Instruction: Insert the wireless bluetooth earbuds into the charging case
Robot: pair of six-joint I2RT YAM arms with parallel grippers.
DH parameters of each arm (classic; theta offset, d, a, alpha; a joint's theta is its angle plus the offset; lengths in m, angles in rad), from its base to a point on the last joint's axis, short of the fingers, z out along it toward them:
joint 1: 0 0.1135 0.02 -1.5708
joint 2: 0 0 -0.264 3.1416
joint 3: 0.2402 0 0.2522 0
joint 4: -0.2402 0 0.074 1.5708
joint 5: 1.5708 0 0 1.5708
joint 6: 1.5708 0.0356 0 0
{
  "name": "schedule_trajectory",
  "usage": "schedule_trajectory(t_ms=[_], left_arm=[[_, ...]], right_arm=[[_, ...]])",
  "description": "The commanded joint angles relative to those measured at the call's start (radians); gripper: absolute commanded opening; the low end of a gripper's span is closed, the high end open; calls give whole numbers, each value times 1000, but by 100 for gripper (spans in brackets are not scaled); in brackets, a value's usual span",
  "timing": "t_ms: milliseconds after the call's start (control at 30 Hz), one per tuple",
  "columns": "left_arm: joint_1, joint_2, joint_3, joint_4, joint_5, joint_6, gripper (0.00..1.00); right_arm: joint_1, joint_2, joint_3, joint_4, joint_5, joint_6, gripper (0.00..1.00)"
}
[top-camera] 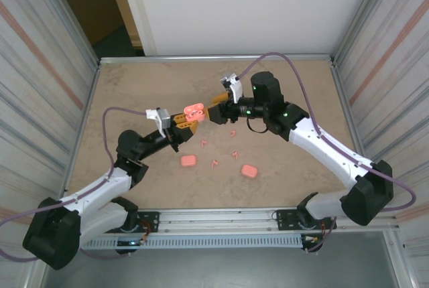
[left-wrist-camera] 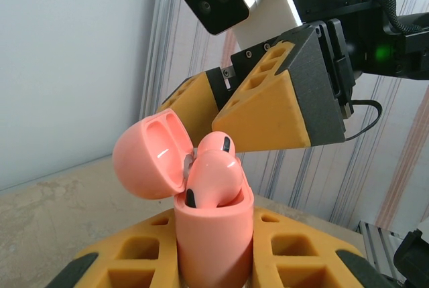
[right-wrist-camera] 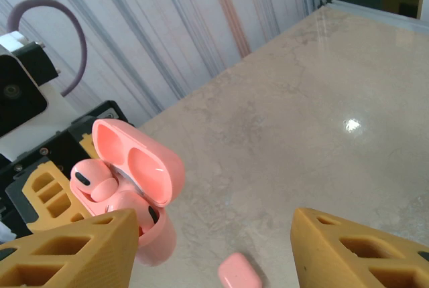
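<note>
Salmon-pink plastic sits clamped in the left claw (top-camera: 188, 118). Its yellow fingers (left-wrist-camera: 134, 258) press on both sides of the charging case (left-wrist-camera: 214, 241), which stands upright in the air above the middle of the surface (top-camera: 134, 87), a little toward the far edge. The lid (left-wrist-camera: 151, 157) is swung open and tilted back. Two earbuds (left-wrist-camera: 213, 177) sit in the case with their rounded heads sticking up past the rim, one a little higher than the other. Whether they are pushed fully home I cannot tell.

The right claw (top-camera: 216, 111) faces the left one from the opposite side. Its fingertips (right-wrist-camera: 315, 234) are spread well apart with nothing between them. One of them is just beside the top of the case, but contact cannot be made out.

Several loose earbuds (top-camera: 214, 163) lie scattered on the surface near its middle, below the two claws. Closer to the near edge, a closed pink case (top-camera: 188, 161) lies flat to the left of them and a second closed case (top-camera: 249, 170) to the right, the two well apart.
</note>
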Motion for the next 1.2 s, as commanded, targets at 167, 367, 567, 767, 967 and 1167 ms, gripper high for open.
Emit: schedule_trajectory(t_ms=[167, 367, 567, 767, 967, 1167], left_arm=[[-7, -13, 10, 47, 7, -5, 0], [-9, -9, 13, 54, 11, -9, 0], [-7, -2, 14, 68, 17, -21, 0], [-10, 2, 21, 68, 29, -21, 0], [-11, 7, 23, 69, 31, -20, 0], [-13, 15, 30, 65, 31, -21, 0]], right_arm=[[-65, -86, -63, 107, -85, 126, 72], [-91, -87, -87, 172, -185, 212, 89], [-76, -57, -74, 193, -270, 242, 97], [-49, -3, -29, 166, -297, 227, 97], [-28, 42, 24, 164, -338, 213, 96], [-11, 68, 54, 175, -380, 214, 93]])
